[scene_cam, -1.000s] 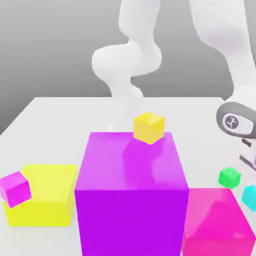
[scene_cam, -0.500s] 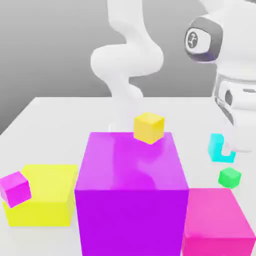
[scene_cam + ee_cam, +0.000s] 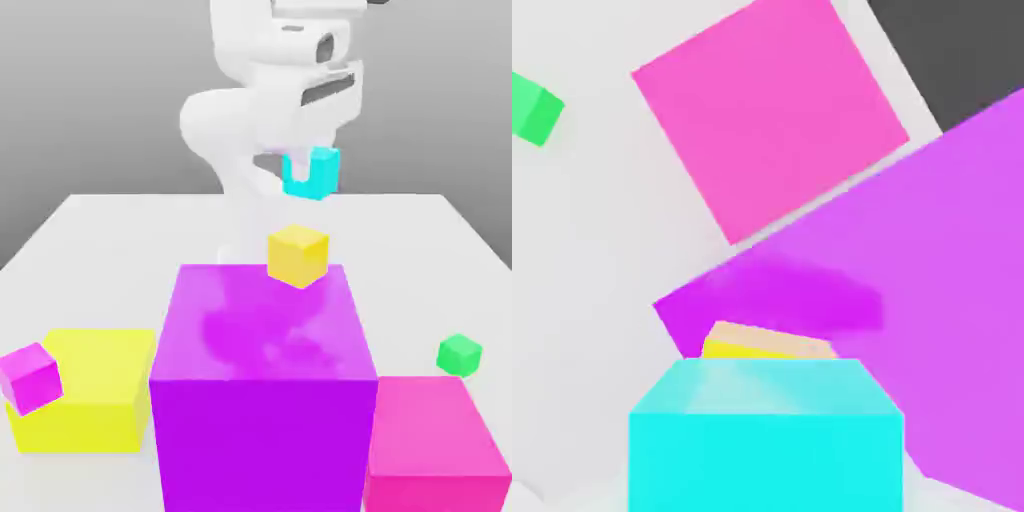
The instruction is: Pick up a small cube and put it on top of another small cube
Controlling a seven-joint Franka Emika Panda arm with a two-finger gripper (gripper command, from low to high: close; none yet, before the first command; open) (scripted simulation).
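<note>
The small cyan cube (image 3: pixel 312 173) hangs in the air, held by my gripper (image 3: pixel 306 168), which is shut on it. It is above and slightly to the exterior view's right of the small yellow cube (image 3: pixel 297 255), well clear of it. That yellow cube sits on the back edge of the big purple block (image 3: pixel 262 375). In the hand view the cyan cube (image 3: pixel 766 438) is close in front, with the small yellow cube (image 3: pixel 767 343) just past it on the purple block (image 3: pixel 912 300).
A big pink block (image 3: pixel 432 445) stands at the exterior view's right front with a small green cube (image 3: pixel 459 354) behind it. A big yellow block (image 3: pixel 88 388) stands at the left with a small magenta cube (image 3: pixel 30 377) at its corner. The white arm rises behind the purple block.
My gripper has lifted the cyan cube from the table at the exterior view's right and carried it up and leftward over the purple block's back edge.
</note>
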